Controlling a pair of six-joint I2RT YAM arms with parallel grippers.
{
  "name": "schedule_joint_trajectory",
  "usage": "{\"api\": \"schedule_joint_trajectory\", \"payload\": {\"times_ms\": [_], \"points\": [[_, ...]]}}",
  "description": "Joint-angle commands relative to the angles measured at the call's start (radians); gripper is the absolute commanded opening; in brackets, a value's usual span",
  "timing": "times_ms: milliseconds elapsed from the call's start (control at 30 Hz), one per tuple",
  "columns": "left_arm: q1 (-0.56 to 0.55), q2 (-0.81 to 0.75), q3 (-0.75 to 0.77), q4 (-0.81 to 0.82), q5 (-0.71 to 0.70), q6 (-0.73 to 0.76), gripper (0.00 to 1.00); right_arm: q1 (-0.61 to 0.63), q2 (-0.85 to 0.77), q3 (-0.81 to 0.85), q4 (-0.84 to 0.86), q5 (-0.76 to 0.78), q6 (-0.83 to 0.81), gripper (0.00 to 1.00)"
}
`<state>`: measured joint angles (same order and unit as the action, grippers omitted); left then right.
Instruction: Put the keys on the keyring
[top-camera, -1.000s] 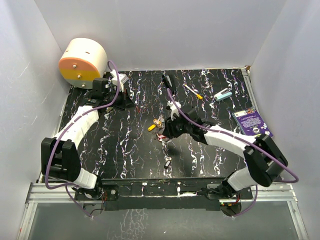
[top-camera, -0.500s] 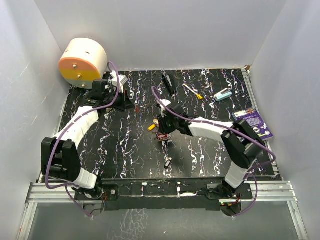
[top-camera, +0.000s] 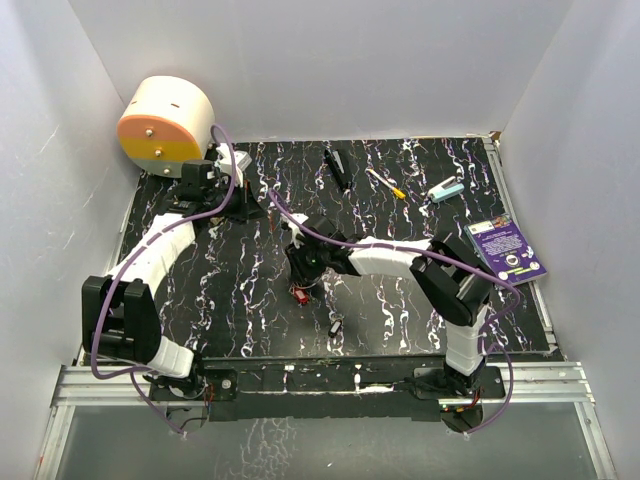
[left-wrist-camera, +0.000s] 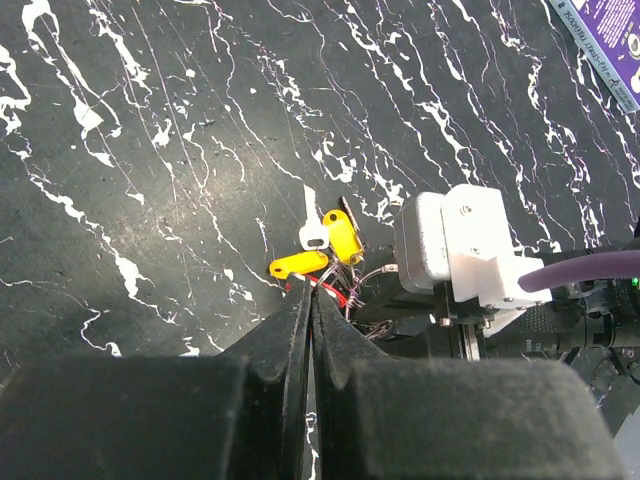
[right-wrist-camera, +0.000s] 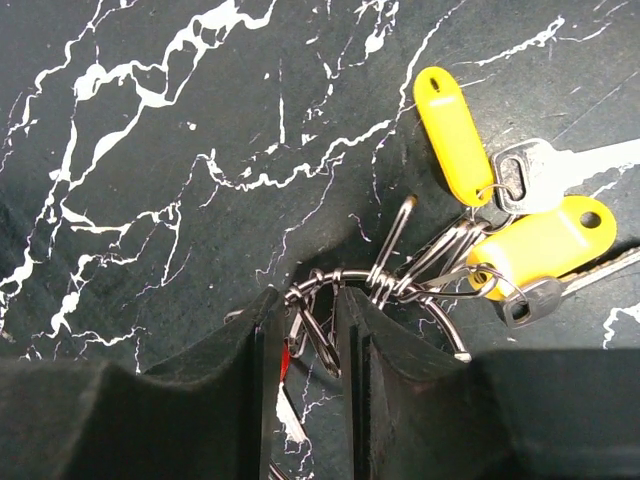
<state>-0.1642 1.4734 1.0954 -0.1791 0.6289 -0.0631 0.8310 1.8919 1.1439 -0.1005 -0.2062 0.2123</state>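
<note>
Reaching across toward the left half of the table (top-camera: 230, 290), the right gripper (right-wrist-camera: 308, 296) has its jaws drawn in to a slim gap, and wire loops of the keyring (right-wrist-camera: 385, 278) sit pinched in that gap. The rest of the ring bundle fans out to the right of the fingers and lies on the marbled black surface. Two yellow-headed keys (right-wrist-camera: 455, 120) hang from it, one pointing away from the gripper and the other lying crosswise beside it, with their silver blades just beyond. A scrap of red shows low down against the inner face of one finger. From above, a red key (top-camera: 298, 295) lies just in front of this gripper.

The left gripper (left-wrist-camera: 307, 296) has its fingers pressed flat together with nothing seen between them. In its own view the tips line up with the bundle, and the right gripper's white body stands just beside the keys. Whether the tips touch anything cannot be told.

A black key (top-camera: 335, 327) lies alone nearer the front edge, well apart from the ring. The right arm stretches across the middle of the table. Along the far edge lie a long black bar (top-camera: 338, 168), a white stick with a yellow tip (top-camera: 385, 183) and a small teal item (top-camera: 447, 189). A purple card (top-camera: 507, 250) rests at the right edge. A round cream-and-orange drum (top-camera: 165, 125) sits in the far left corner.
</note>
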Motion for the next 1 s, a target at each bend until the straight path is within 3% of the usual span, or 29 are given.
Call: {"api": "schedule_joint_trajectory", "payload": {"times_ms": [0,333,600,767,967], "points": [[0.012,-0.070,-0.006,0.021,0.025,0.007,0.00,-0.004,-0.044,0.003,-0.001,0.034,0.015,0.34],[0.017,-0.071,-0.020,0.027,0.026,0.010,0.00,-0.005,-0.185,-0.109,-0.137,0.249,-0.011,0.39],[0.017,-0.062,-0.019,0.033,0.021,0.018,0.00,-0.014,-0.404,-0.143,-0.049,0.405,0.048,0.43],[0.017,-0.067,-0.030,0.041,0.021,0.021,0.00,-0.069,-0.335,-0.046,-0.239,0.455,0.167,0.35],[0.017,-0.074,-0.036,0.047,0.026,0.019,0.00,-0.079,-0.219,-0.041,-0.253,0.373,0.263,0.33]]}}
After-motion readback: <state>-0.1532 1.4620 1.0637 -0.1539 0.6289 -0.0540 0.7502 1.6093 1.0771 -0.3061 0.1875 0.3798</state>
